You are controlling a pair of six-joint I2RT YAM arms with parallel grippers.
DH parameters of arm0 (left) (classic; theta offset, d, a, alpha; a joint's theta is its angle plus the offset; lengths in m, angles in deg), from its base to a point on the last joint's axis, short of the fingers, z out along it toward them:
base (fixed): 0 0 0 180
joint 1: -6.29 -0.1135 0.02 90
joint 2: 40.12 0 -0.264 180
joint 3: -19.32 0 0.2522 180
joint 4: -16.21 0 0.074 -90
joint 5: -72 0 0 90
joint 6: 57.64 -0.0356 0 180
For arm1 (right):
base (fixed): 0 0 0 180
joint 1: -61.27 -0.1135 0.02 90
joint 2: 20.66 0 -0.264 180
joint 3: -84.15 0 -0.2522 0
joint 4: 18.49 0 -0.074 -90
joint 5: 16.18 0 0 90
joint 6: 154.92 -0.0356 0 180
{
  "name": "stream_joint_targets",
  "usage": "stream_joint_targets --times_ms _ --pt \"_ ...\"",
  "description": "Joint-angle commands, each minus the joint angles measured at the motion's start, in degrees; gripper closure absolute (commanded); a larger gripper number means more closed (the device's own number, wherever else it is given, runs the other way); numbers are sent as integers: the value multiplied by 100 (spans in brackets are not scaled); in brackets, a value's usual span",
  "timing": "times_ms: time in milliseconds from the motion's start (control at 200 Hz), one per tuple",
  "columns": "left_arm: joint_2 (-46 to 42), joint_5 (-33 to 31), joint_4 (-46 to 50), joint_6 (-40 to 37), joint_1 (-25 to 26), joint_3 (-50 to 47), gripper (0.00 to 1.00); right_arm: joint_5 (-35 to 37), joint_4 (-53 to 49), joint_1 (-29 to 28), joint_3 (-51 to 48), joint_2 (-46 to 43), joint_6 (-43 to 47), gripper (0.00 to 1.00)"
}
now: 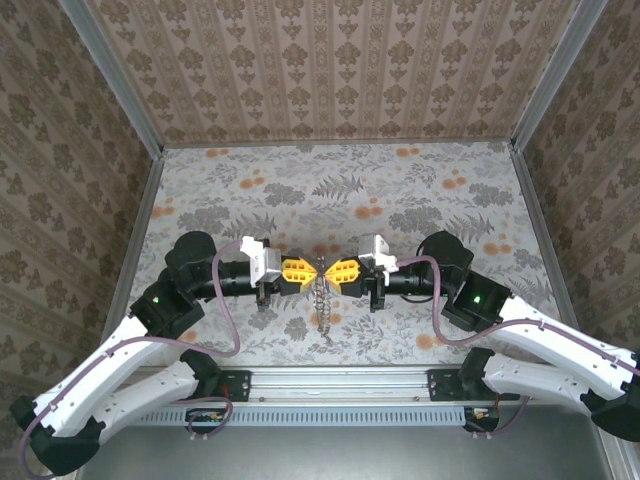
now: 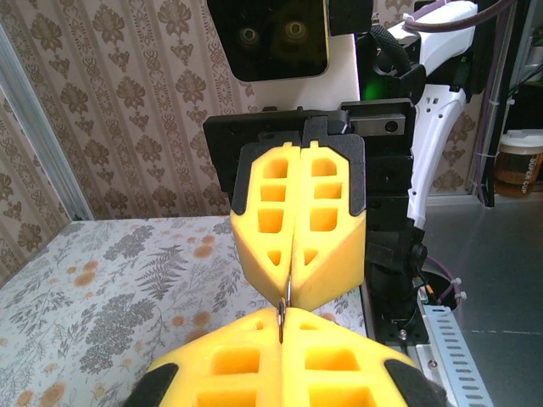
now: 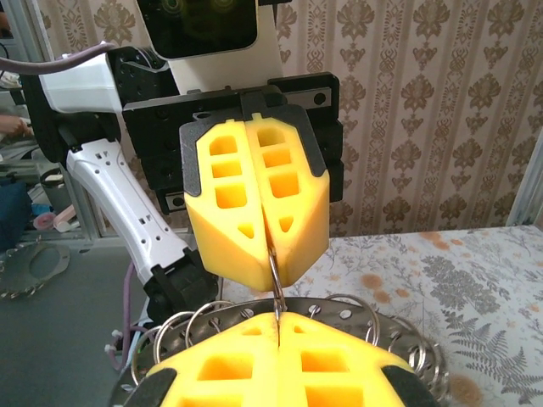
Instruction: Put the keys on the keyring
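The left arm (image 1: 110, 385) and right arm (image 1: 560, 350) share one build: white moulded shells on the long links and black housings at the joints, with a small green light (image 1: 157, 299) on each elbow housing. A purple-grey cable (image 1: 219, 290) runs along each arm. The left gripper (image 3: 271, 270) and right gripper (image 2: 290, 284) have chunky yellow fingers (image 2: 270, 220) with rectangular and triangular cut-outs, edged in black and set on black plates. Behind each sits a white camera block (image 2: 270, 34) with a dark face and what seem to be two lenses.
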Motion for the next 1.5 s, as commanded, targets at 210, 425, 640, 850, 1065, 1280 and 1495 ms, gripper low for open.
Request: stream_joint_targets --times_ms 210,425,640,850,1065,1280,1495 --pt "-65 133 -70 -154 38 231 100 134 223 72 57 -173 -152 100" --pt "-64 149 -105 -131 44 218 100 39 258 76 61 -95 -187 100" --pt "-58 126 -150 -107 46 197 100 -166 342 75 70 -2 -235 100" --pt "-64 143 -168 -95 42 196 100 -288 365 77 72 59 -257 100" --pt "-81 122 -138 -110 44 204 100 -157 311 75 18 -79 -215 100" --pt "-126 110 -111 -121 42 197 100 -74 135 84 -27 -206 -151 100" --pt "-74 137 -142 -103 41 216 100 -171 270 88 -9 -84 -211 100"
